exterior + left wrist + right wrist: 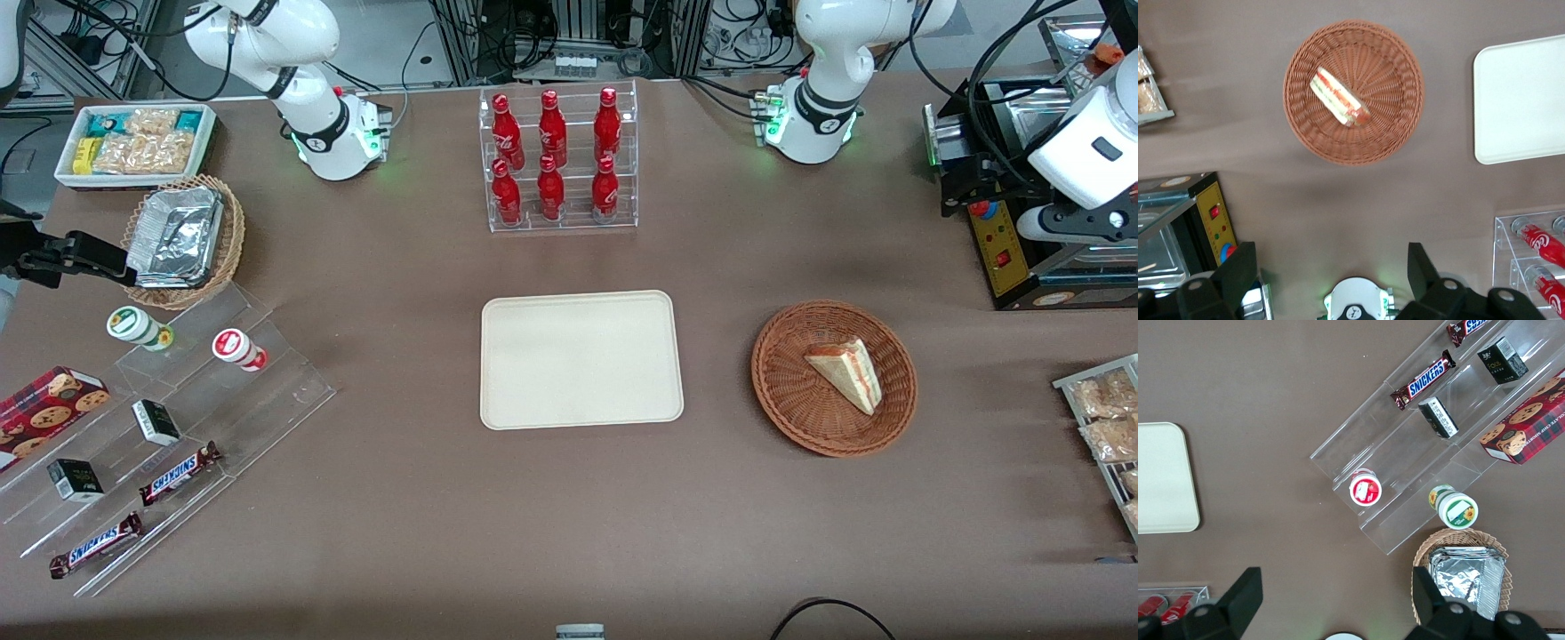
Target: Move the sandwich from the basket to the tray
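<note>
The sandwich [846, 373] [1339, 98], a pale wedge with red and green filling along its edge, lies inside the reddish-brown wicker basket [782, 391] [1398, 73]. The cream tray [578, 360] [1521, 100] lies flat beside the basket, toward the parked arm's end, with nothing on it. My gripper [1331, 273] hangs high above the table near the working arm's base, farther from the front camera than the basket. Its fingers [1238, 273] stand wide apart, open, with nothing between them.
A clear rack of red bottles [560, 160] [1538, 250] stands farther from the front camera than the tray. A black and yellow device [1005, 240] and a wire rack of snack packets [1107, 418] sit at the working arm's end. Stepped acrylic shelves [178, 418] with snacks lie toward the parked arm's end.
</note>
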`<state>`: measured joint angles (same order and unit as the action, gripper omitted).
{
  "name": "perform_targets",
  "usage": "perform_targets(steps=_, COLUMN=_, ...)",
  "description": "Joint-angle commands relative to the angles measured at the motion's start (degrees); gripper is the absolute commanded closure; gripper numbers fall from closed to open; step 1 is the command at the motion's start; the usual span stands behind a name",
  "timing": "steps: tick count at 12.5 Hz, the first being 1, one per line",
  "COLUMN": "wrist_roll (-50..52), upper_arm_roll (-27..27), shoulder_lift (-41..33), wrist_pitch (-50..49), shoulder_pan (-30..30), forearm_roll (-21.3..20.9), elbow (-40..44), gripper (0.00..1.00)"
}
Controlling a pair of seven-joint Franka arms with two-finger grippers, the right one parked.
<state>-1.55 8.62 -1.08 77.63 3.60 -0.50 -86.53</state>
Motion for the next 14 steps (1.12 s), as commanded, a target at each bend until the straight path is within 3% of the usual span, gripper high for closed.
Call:
perform_targets(steps=1, wrist_roll=0.24, upper_arm_roll=0.35, shoulder_lift=0.11, wrist_pitch=3.03, shoulder_pan=0.79, forearm_roll=1.12, elbow=-0.91, gripper=0.0)
perform_targets(steps=5, wrist_roll=-0.2, upper_arm_roll=0.35, shoulder_lift=-0.5, wrist_pitch=6.89, shoulder_pan=0.79, forearm_roll=0.33, elbow=-6.78, gripper=0.0)
perform_targets(steps=14, wrist_roll=0.24, upper_arm_roll=0.0, shoulder_lift=-0.41, wrist_pitch=44.23, shoulder_pan=1.67, forearm_roll=0.15, elbow=-36.75, gripper=0.0)
